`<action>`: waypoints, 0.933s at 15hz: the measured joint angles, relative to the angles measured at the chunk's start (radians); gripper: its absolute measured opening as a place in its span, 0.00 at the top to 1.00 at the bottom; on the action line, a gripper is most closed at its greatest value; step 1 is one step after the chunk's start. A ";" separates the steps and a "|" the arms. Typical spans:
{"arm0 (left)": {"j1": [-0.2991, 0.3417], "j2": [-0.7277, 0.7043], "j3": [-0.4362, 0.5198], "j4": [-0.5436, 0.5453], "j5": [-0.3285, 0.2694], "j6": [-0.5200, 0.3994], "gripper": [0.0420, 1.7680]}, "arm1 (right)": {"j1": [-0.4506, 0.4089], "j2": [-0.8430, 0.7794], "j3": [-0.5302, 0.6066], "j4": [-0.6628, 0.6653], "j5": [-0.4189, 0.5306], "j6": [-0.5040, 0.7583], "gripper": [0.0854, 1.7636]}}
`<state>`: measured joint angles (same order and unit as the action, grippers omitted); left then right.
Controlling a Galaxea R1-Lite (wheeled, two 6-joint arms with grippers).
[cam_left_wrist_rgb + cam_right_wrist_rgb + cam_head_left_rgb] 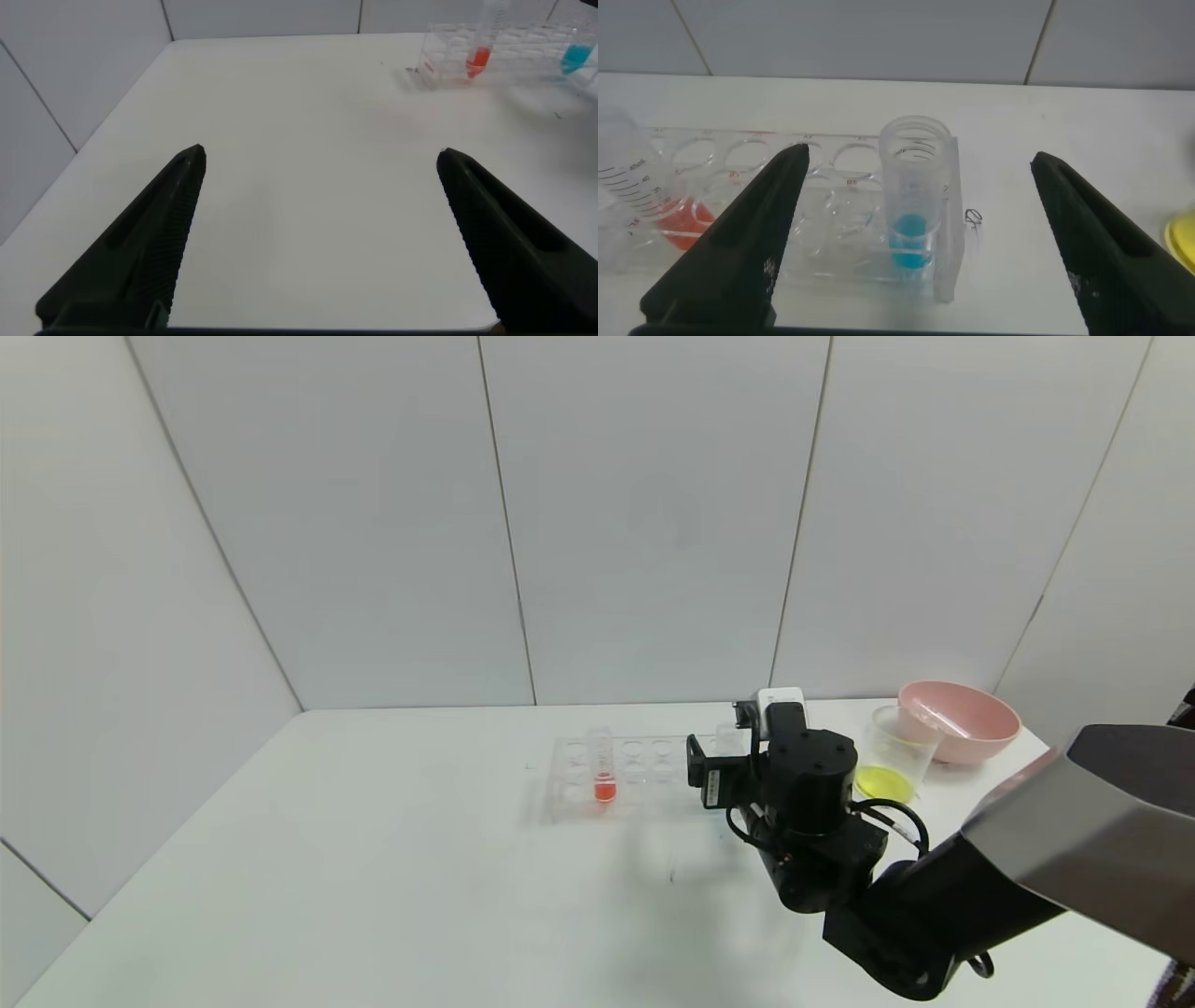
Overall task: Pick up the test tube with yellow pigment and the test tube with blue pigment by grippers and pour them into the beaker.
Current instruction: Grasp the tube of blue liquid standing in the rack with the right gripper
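Here, the right tool [915, 247] gapes wide, empty, around the slim clear blue-pigment test tube [912, 191] in its clear rack [785, 187]; light, slippery, fragile glass, probably best pinched below the rim.

Bright blue liquid in a clear tube [913, 210]. Orange-red liquid in another clear tube [603, 767]. Clear rack [822, 201]. Yellow liquid in a clear beaker [894, 756]. Pink bowl [962, 721]. White table [373, 859]. Black right gripper [915, 238].
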<state>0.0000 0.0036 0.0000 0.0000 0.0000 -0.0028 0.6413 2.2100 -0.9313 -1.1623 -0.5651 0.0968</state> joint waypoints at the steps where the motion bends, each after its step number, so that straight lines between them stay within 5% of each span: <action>1: 0.000 0.000 0.000 0.000 0.000 0.000 0.00 | -0.018 0.021 -0.026 0.001 0.026 -0.003 0.04; 12: 0.000 0.000 0.000 0.000 0.000 0.000 0.00 | -0.053 0.089 -0.108 0.024 0.113 -0.005 0.03; 14: 0.000 0.000 0.000 0.000 0.000 0.000 0.00 | -0.050 0.086 -0.104 0.023 0.109 -0.005 0.24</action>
<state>-0.0004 0.0036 0.0000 0.0000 0.0000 -0.0028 0.5913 2.2957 -1.0357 -1.1394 -0.4566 0.0917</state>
